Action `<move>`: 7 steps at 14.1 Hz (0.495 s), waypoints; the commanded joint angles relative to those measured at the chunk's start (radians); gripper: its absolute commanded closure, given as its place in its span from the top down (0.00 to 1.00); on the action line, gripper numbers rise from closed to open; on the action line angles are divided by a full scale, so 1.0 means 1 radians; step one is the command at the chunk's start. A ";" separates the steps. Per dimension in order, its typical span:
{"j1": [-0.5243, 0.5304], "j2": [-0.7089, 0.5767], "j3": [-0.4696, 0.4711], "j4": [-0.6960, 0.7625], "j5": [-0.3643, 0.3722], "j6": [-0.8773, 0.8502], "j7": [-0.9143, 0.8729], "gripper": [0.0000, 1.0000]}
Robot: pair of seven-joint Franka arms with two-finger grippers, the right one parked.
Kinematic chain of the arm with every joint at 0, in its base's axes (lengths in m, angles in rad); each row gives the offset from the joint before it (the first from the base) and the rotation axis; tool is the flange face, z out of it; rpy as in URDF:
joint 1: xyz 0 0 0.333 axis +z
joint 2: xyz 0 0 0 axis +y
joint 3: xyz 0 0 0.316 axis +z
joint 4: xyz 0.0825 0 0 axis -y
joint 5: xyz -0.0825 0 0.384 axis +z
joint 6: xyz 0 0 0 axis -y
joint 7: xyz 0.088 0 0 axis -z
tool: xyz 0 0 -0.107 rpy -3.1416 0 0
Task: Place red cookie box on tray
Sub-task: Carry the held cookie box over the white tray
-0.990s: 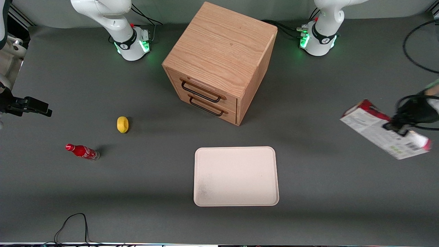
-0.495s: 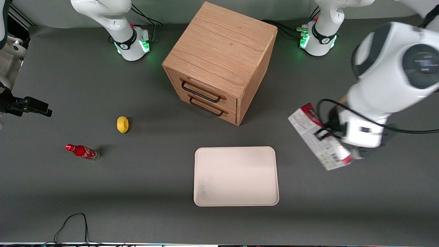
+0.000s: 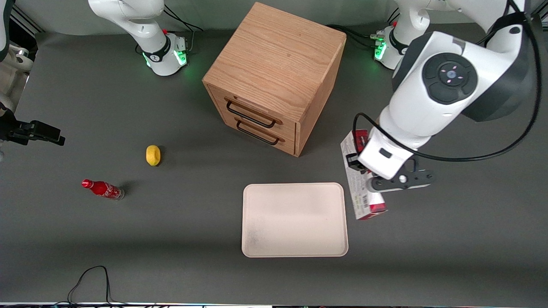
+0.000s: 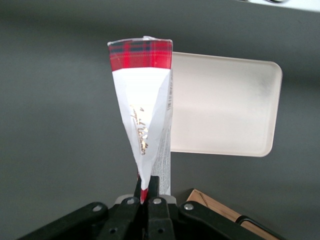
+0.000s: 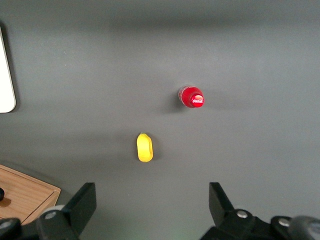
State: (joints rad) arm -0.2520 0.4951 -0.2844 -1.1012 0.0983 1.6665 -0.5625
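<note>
My left gripper (image 3: 363,164) is shut on the red cookie box (image 3: 361,192), a thin flat box with a white printed face and red edges. It holds the box in the air beside the tray's edge on the working arm's side. In the left wrist view the fingers (image 4: 154,186) pinch the box's edge, and the box (image 4: 142,105) stands up from them with its red tartan end farthest away. The pale cream-pink tray (image 3: 294,220) lies flat on the table, nearer the front camera than the cabinet, and it also shows in the left wrist view (image 4: 225,107).
A wooden two-drawer cabinet (image 3: 274,77) stands farther from the front camera than the tray. A yellow lemon-like object (image 3: 153,155) and a small red bottle (image 3: 102,189) lie toward the parked arm's end. A black cable (image 3: 92,278) lies near the table's front edge.
My left gripper has carried the box from the working arm's end of the table toward the tray. The box has turned so its long side runs nearly along the tray's edge.
</note>
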 commanded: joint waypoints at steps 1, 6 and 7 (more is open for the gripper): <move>-0.036 0.051 0.011 0.046 0.015 0.006 0.091 0.00; -0.038 0.190 0.014 0.038 0.015 0.096 0.132 0.00; -0.038 0.221 0.016 0.038 0.017 0.125 0.116 0.00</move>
State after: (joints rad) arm -0.2745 0.6456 -0.2797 -1.1024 0.0997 1.7560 -0.4391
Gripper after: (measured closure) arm 0.978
